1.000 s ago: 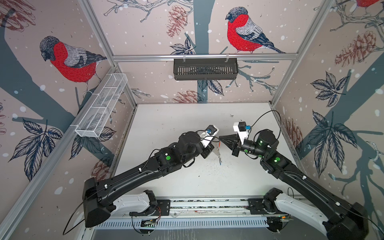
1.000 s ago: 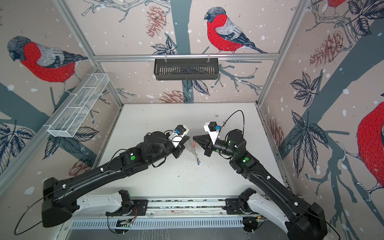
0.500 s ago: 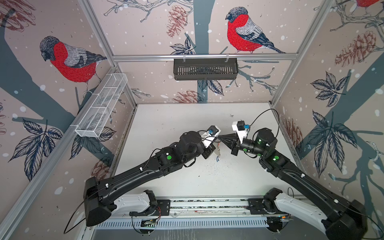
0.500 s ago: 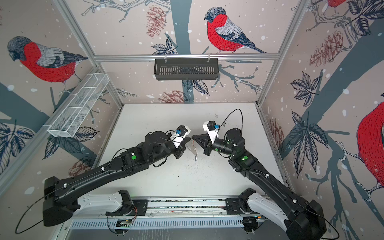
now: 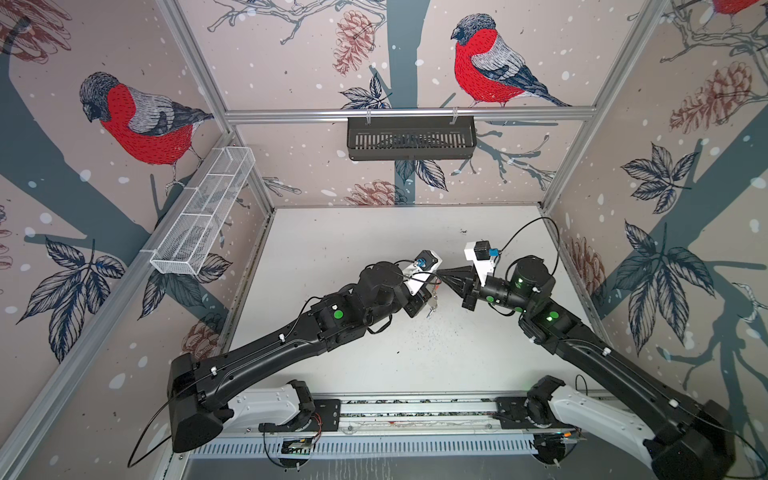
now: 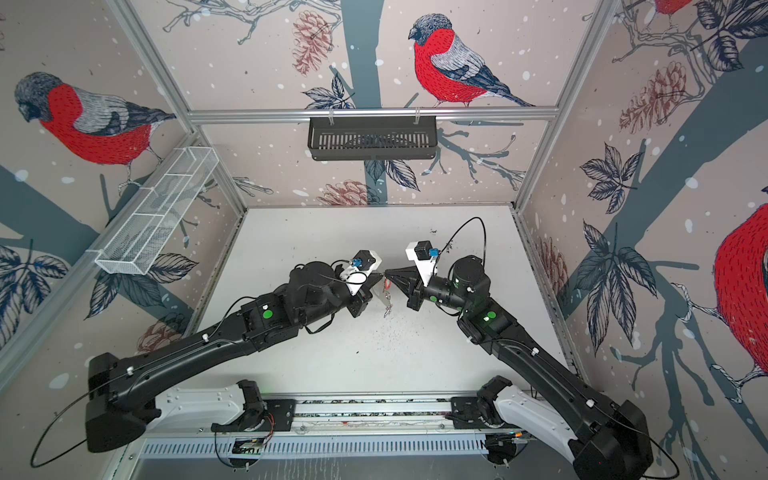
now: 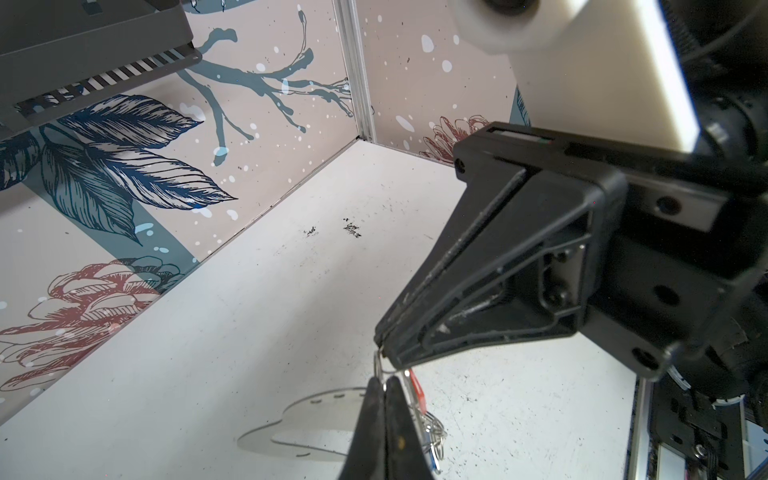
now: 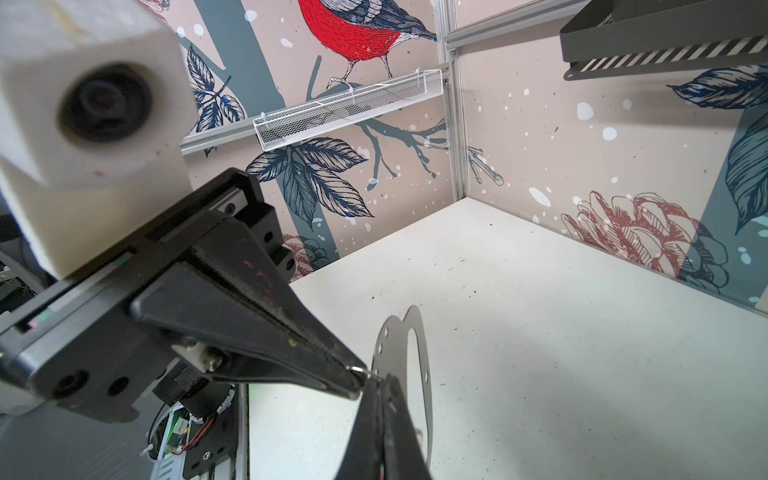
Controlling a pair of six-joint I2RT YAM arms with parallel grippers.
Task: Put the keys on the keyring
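The right claw is tip to tip with the left claw; both pinch shut on one small ring. The keys dangle just below the left claw, the keyring plate just behind it: threading looks under way.

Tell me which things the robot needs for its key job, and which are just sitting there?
For the job: keys with the red tag, grey keyring plate, left gripper and right gripper, both pinched shut.

Just there: black slotted basket on the back wall, white mesh basket on the side wall, dark crumbs on the table.
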